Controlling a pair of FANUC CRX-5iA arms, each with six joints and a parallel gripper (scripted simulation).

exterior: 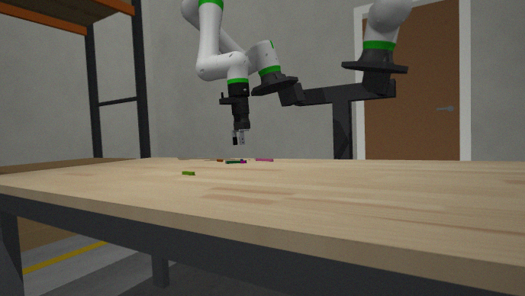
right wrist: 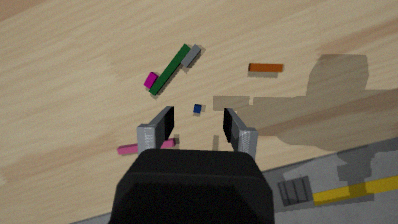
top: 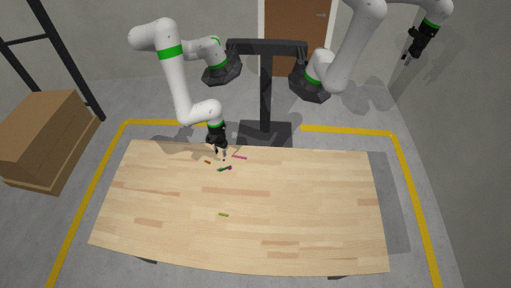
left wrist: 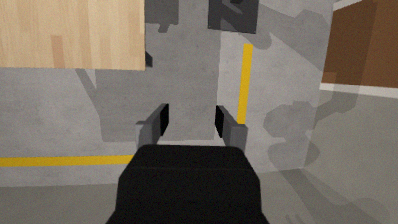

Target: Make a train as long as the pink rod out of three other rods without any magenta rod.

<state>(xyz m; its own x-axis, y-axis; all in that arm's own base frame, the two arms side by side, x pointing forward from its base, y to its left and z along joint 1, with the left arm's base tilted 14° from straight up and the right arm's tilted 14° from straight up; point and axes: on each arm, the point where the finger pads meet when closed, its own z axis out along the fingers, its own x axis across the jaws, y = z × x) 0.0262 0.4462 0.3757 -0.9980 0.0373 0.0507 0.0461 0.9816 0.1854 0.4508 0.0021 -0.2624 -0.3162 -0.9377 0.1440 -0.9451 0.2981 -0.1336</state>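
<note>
The right gripper (top: 220, 152) (exterior: 238, 144) (right wrist: 198, 117) is hovering, jaws apart, above the short blue rod (top: 223, 159) (exterior: 241, 160) (right wrist: 197, 108), at upper centre-left in the top view, probably lining up a first pick. The left gripper (top: 405, 60) (left wrist: 192, 114) is waiting upper right, jaws apart. Matching the long pink rod (top: 239, 156) (exterior: 264, 159) (right wrist: 128, 149) calls for blue, the grey rod (top: 219, 170) (exterior: 227, 162) (right wrist: 191, 56) and the lime rod (top: 223, 214) (exterior: 188, 173), lower centre; next comes lowering squarely.
</note>
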